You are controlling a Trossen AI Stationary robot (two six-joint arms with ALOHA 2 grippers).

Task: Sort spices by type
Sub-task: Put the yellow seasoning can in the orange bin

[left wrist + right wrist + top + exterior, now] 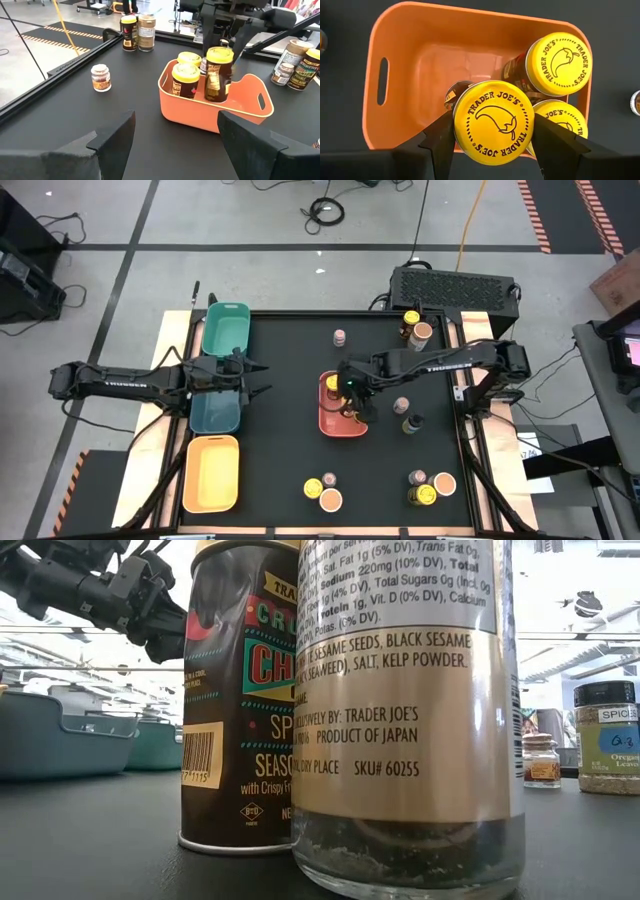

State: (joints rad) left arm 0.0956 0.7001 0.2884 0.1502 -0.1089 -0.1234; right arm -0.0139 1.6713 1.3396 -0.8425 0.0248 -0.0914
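Right hand [492,132] is clamped on a yellow-lid jar [493,122] inside the coral tray [330,423], beside two matching jars [560,62] at one end. Left hand [175,140] idles with fingers apart over the teal tray [215,412] (nothing held). Low view is mostly blocked by two close jars [400,710] on the tabletop [280,450].

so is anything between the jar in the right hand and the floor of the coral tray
Nothing visible blocks it. The right hand grips a yellow-lid jar over the coral tray. Two more yellow-lid jars stand close beside it in one end of the tray; the rest of the tray floor is bare.
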